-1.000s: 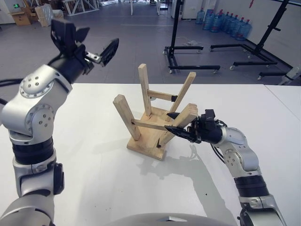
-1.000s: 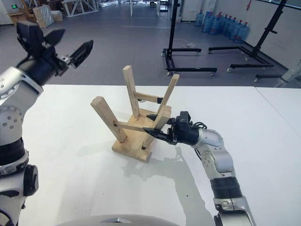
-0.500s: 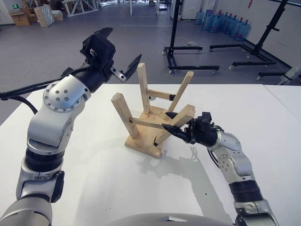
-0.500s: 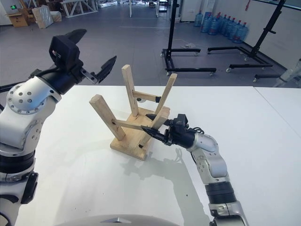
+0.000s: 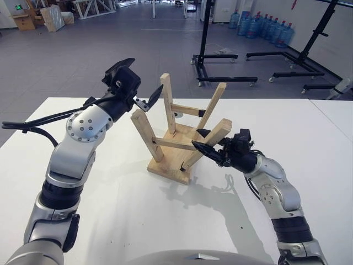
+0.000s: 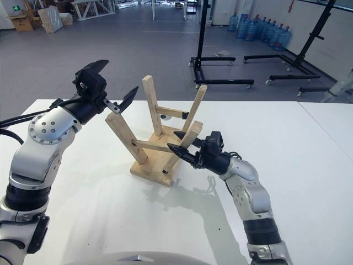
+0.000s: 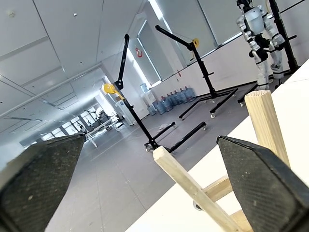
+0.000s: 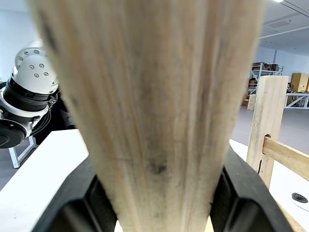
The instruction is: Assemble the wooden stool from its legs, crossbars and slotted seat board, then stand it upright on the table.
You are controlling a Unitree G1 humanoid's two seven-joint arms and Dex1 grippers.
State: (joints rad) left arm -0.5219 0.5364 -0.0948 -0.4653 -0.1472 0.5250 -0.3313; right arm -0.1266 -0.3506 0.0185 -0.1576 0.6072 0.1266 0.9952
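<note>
Left jaws lower, near stool leg [image 5: 146, 135]

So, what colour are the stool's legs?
The legs are pale natural wood, clearest in the left eye view.

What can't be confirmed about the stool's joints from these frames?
- Slots of the seat board: head views, covered by the legs and crossbars.
- Joint of the near right leg into the seat board: right wrist view, the leg itself blocks it.
- Lower end of a second leg: left wrist view, behind a pad of the left gripper.
</note>
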